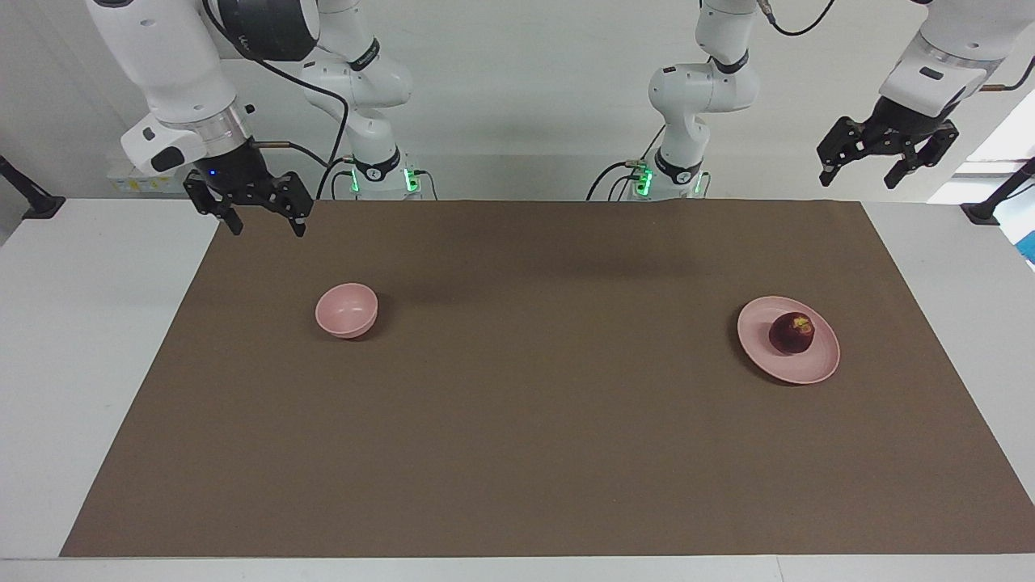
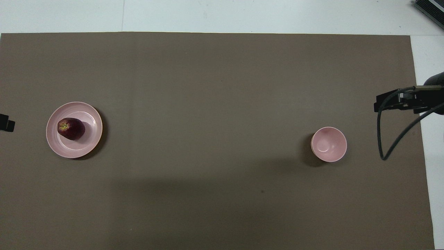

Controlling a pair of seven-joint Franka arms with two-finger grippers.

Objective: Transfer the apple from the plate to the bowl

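Note:
The dark red apple lies on the pale pink plate toward the left arm's end of the table. It also shows in the overhead view on the plate. The small pink bowl stands empty toward the right arm's end; the overhead view shows it too. My left gripper hangs open and empty, high over the table's edge at the left arm's end. My right gripper hangs open and empty over the mat's edge at the right arm's end. Only the edge of the left gripper shows in the overhead view, but most of the right one does.
A brown mat covers most of the white table. A black cable loops down from the right arm. Black stands sit at the table's two ends.

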